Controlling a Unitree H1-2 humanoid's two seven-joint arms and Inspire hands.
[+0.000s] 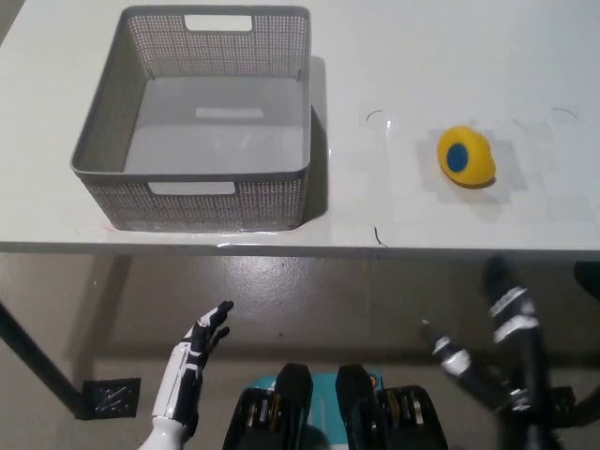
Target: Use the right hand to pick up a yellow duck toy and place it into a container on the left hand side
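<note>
Haven't grabbed anything yet: my black right hand (497, 352) hangs open below the white tabletop (394, 202), so next I reach up for the round yellow rubber duck toy (466, 157); the grey mesh plastic basket (112, 131) waits empty.

The table (422, 220) fills the upper part of the head view, its near edge running across the middle. On it, toward ten o'clock, sits the mesh basket (192, 192), close to that near edge. The duck toy (466, 157) lies on its side on the table at about two o'clock, well apart from the basket to its right. Below the edge, off the table, the left hand (200, 347) hangs at seven o'clock and the right hand (487, 352) at five o'clock.
</note>
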